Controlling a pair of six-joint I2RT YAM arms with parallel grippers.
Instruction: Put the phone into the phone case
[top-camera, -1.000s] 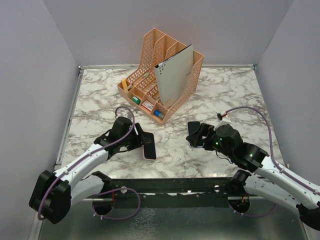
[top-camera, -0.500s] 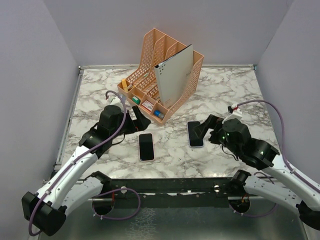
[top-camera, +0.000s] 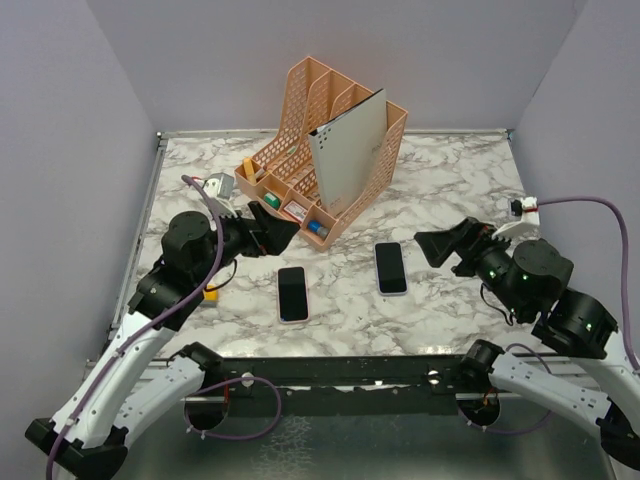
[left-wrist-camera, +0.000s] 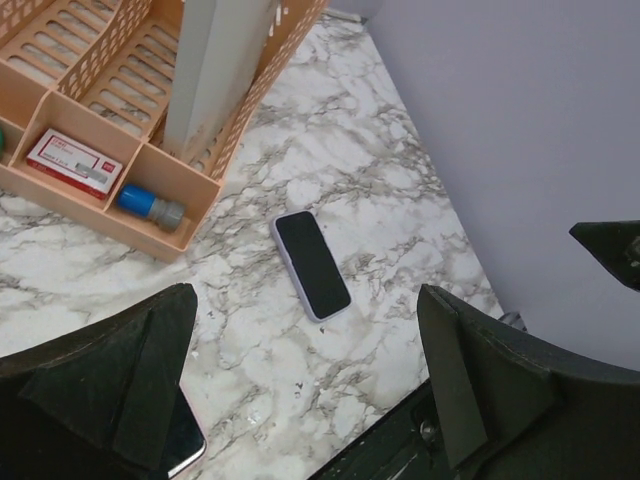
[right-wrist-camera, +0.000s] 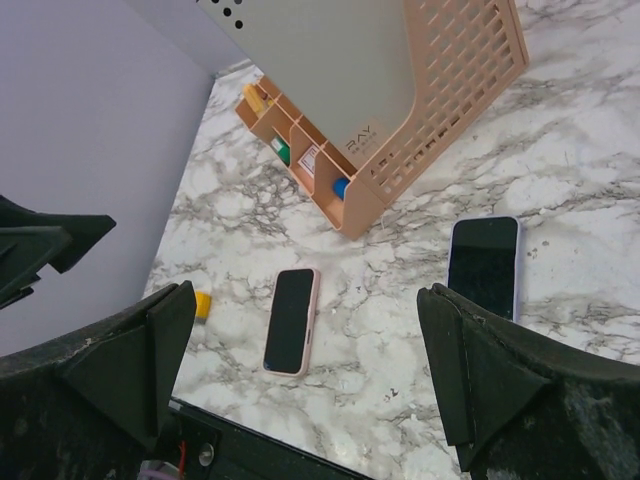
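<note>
A dark-screened phone lies face up and flat inside a pink phone case (top-camera: 292, 293) on the marble table, left of centre. It also shows in the right wrist view (right-wrist-camera: 292, 320). A second dark-screened phone with a pale lilac rim (top-camera: 390, 268) lies to its right, seen from the left wrist too (left-wrist-camera: 312, 264). My left gripper (top-camera: 275, 235) hangs open above and behind the pink-cased phone, holding nothing. My right gripper (top-camera: 440, 245) is open and empty, raised to the right of the lilac phone.
An orange mesh desk organiser (top-camera: 300, 110) stands at the back centre, with a grey folder (top-camera: 348, 155) upright in it and small items in its front trays. A small yellow object (top-camera: 208, 293) lies left of the pink-cased phone. Grey walls enclose the table.
My left gripper has opened, let go of the pink-cased phone and risen. My right gripper has lifted and drawn back to the right, away from the lilac phone.
</note>
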